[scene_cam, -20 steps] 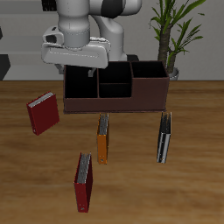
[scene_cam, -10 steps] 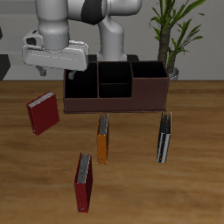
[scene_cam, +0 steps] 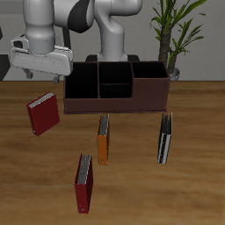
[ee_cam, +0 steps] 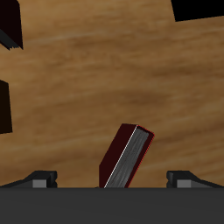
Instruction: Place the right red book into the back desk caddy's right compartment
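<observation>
The right red book (scene_cam: 42,114), dark crimson with pale page edges, lies on the table in front of the caddy's end. It also shows in the wrist view (ee_cam: 125,157), between and below the fingertips. My gripper (scene_cam: 39,79) hangs above this book, well clear of it, open and empty; in the wrist view (ee_cam: 114,178) the jaws stand wide apart. The back desk caddy (scene_cam: 119,105) is a long maroon box with a black interior, standing behind the books. Its large end bays and small middle cells hold nothing that I can see.
An orange book (scene_cam: 103,139) lies in front of the caddy's middle. A narrower red book (scene_cam: 83,183) lies near the table's front edge. A dark book (scene_cam: 165,138) lies before the caddy's other end. A potted plant (scene_cam: 176,39) stands behind the caddy.
My gripper has moved sideways from above the caddy to above the right red book, staying high. The books and the caddy have not moved.
</observation>
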Available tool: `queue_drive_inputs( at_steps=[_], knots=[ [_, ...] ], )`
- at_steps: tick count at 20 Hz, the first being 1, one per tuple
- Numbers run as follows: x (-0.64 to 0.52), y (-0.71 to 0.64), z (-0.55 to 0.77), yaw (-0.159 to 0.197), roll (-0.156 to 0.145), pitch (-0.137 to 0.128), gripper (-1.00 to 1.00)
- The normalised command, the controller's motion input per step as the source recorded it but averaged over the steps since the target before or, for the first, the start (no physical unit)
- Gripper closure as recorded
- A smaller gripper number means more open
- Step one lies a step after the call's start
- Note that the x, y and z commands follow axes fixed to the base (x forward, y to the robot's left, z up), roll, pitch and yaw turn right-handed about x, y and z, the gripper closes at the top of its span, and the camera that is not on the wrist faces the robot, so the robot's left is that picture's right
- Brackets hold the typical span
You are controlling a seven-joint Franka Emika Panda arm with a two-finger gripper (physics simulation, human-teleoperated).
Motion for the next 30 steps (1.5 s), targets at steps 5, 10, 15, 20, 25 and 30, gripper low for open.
queue_drive_inputs(
  at_steps=[5,10,15,20,25,30],
  knots=[
    [-0.08,-0.18,-0.18,-0.028,-0.016,-0.014,-1.0],
    [-0.09,-0.2,-0.13,-0.071,-0.021,-0.032,-1.0],
    [-0.03,-0.12,-0.26,-0.053,-0.002,0.0,-1.0],
    [0.01,0.0,-0.25,-0.024,0.011,-0.009,-1.0],
    [0.04,-0.07,-0.17,-0.042,-0.007,-0.02,-1.0],
    [0.08,-0.07,-0.13,-0.056,-0.003,-0.009,-1.0]
  ],
)
